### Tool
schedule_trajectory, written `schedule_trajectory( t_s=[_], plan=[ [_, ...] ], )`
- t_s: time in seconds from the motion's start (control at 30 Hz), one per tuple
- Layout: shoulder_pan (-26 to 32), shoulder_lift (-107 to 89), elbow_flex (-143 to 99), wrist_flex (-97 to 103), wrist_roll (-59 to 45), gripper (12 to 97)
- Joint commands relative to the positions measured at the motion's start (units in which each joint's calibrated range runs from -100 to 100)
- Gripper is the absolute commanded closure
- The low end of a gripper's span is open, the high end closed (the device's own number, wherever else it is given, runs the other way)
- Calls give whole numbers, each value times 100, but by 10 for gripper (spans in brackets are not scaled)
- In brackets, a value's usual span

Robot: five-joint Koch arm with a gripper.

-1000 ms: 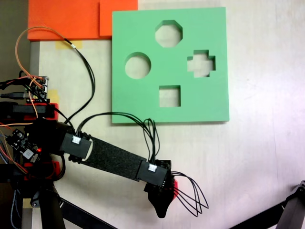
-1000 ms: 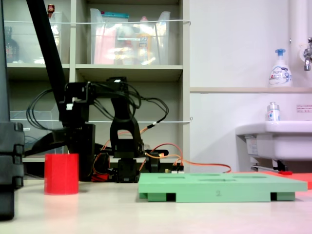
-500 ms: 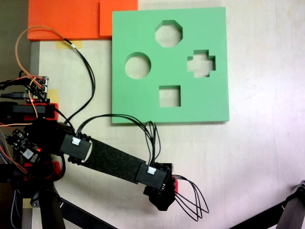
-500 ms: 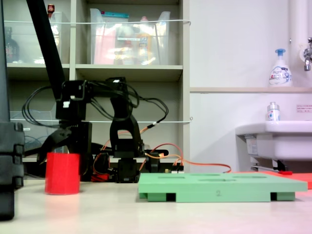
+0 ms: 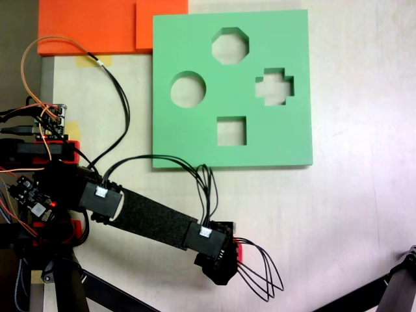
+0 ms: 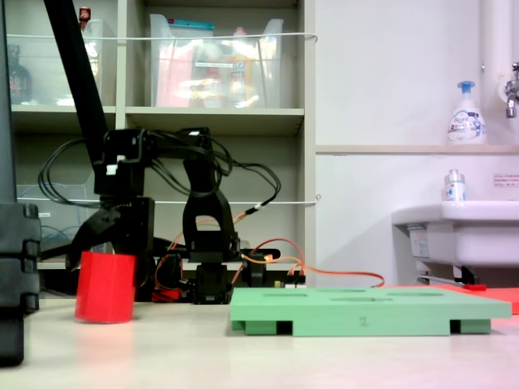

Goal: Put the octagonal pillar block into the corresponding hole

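Note:
The octagonal pillar block (image 6: 104,288) is a bright red prism standing at the left of the table, slightly tilted. From above only a red sliver of the block (image 5: 240,249) shows beside the black wrist. My gripper (image 6: 106,262) straddles its upper part, one jaw on each side, and looks shut on it; in the top-down fixed view the gripper (image 5: 223,269) sits below the board's front edge. The green foam board (image 5: 286,136) lies farther up, its eight-sided hole (image 5: 230,45) near the far edge, well away from the block.
The board also has round (image 5: 188,89), cross (image 5: 274,86) and square (image 5: 232,130) cut-outs. Orange foam sheets (image 5: 97,26) lie at the top left. Arm base, circuit boards and wires (image 5: 39,130) fill the left edge. A tripod leg (image 5: 398,286) enters at the bottom right.
The gripper has come down around the red block and closed on it. The block now leans slightly and has shifted a little.

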Motion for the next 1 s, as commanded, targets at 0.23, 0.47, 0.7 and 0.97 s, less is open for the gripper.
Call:
schedule_trajectory(
  t_s=[0.23, 0.47, 0.7, 0.97],
  plan=[
    [117, -1521, -76, -964, 254, 706],
    [542, -3085, -66, -1263, 659, 706],
    [1280, -4244, -36, -1263, 1343, 705],
    [2222, -3700, 811, -1263, 2198, 774]
  ],
)
